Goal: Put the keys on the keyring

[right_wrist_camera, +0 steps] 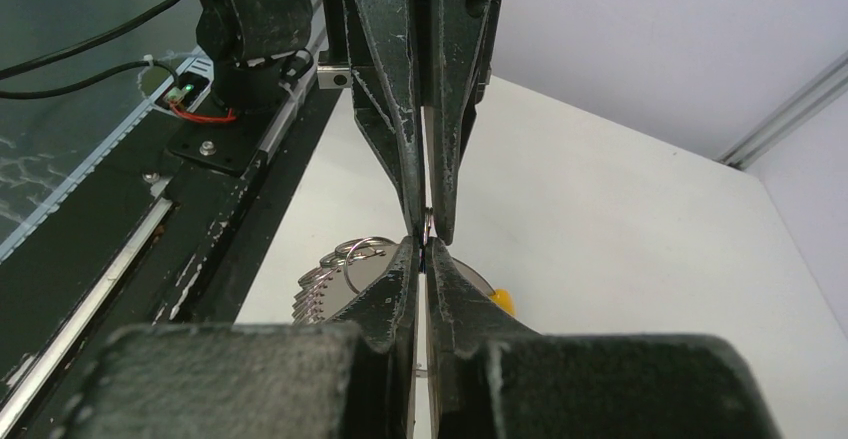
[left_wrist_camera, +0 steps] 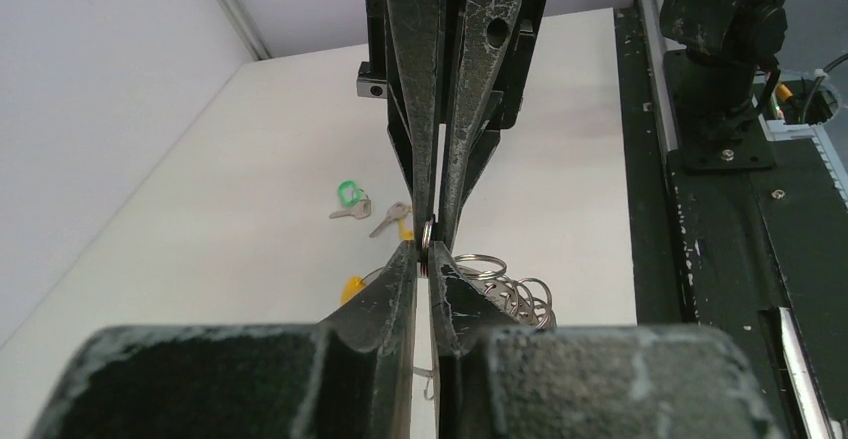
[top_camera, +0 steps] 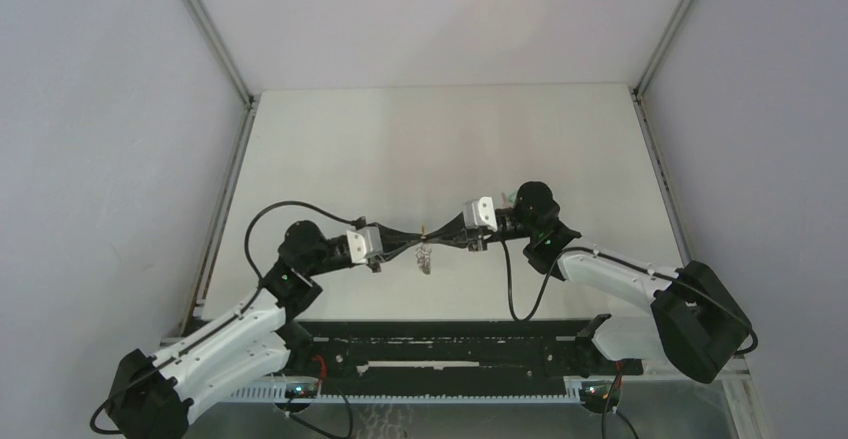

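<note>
My two grippers meet tip to tip above the middle of the table. The left gripper (left_wrist_camera: 427, 251) and the right gripper (right_wrist_camera: 425, 249) are each shut on the thin grey rim of the keyring (left_wrist_camera: 429, 234), which stands edge-on between them. Its yellow-orange section (left_wrist_camera: 352, 287) hangs below, also showing in the right wrist view (right_wrist_camera: 503, 301). Two keys lie on the table beyond: one with a green head (left_wrist_camera: 347, 197), one with an orange head (left_wrist_camera: 395, 219). In the top view the keyring (top_camera: 426, 255) dangles under the joined fingertips.
A bunch of small split rings (left_wrist_camera: 515, 294) hangs beside the keyring, also seen from the right wrist (right_wrist_camera: 330, 279). The black base rail (top_camera: 450, 349) runs along the near edge. White walls with metal posts (top_camera: 215, 34) close in the table.
</note>
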